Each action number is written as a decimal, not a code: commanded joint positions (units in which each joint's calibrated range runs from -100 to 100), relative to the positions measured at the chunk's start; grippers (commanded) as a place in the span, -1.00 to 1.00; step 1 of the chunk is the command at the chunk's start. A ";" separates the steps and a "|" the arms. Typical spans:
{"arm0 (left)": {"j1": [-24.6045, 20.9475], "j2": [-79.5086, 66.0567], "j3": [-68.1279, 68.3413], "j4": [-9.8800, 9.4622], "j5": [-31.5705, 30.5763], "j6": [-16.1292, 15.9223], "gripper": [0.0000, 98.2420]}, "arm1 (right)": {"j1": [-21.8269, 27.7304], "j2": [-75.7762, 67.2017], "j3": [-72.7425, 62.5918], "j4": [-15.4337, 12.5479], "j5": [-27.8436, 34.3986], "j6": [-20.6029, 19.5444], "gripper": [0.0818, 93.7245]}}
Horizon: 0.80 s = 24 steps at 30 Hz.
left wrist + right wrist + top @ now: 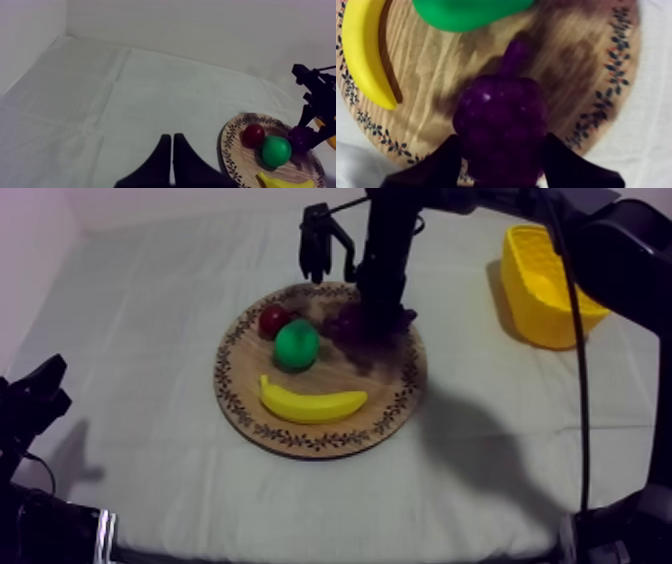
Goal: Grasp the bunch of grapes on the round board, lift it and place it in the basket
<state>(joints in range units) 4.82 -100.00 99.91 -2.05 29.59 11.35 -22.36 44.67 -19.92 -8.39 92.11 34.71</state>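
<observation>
My left gripper (172, 142) rests low at its side of the desk (150, 478), fingers pressed together on nothing; farther in, a banana (312, 403), a pear (297, 345) and a small red fruit (272, 319) lie on the wooden board (395, 413); behind them the bunch of grapes (501, 107) sits on the board, my right gripper (501, 137) pinching its flanks; probably light, stiff, glossy plastic, so hold across the broad middle, not the stem; the yellow basket (545, 288) stands well apart.
</observation>
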 commanded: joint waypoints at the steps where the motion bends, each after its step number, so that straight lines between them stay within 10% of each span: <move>1: 0.00 0.00 -0.02 -0.02 -0.01 0.00 -1.00 | 0.28 -1.05 -0.22 -0.09 0.14 0.04 -0.40; 24: 0.00 0.00 -0.02 -0.02 -0.01 0.00 -1.00 | 4.43 -16.82 1.93 -0.28 2.96 -1.50 -0.40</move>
<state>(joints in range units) 4.82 -100.00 99.91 -2.05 29.59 11.35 -18.19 28.93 -18.15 -8.64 95.35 33.37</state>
